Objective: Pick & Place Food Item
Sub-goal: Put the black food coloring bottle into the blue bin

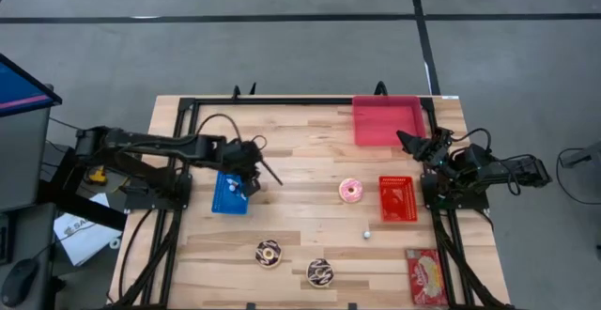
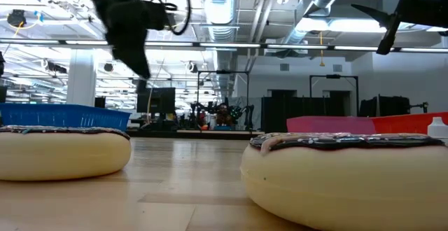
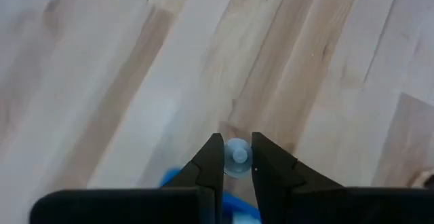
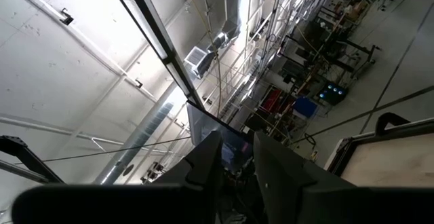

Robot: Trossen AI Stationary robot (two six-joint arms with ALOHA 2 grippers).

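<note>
3 donuts (image 1: 351,191) lie on the wooden table (image 1: 310,160).

A pale butcher-block table (image 1: 310,225) with a black frame stands on a grey floor (image 1: 282,56) crossed by dark seam lines, with a monitor (image 1: 21,89) at the high view's left edge. Beyond the table, the low view shows a large, bright workshop hall with silver ventilation ducts (image 2: 224,7), pipes and strip lights under the ceiling, a white pillar (image 2: 82,77), and dark racks and stands (image 2: 329,98) along the far side.
</note>
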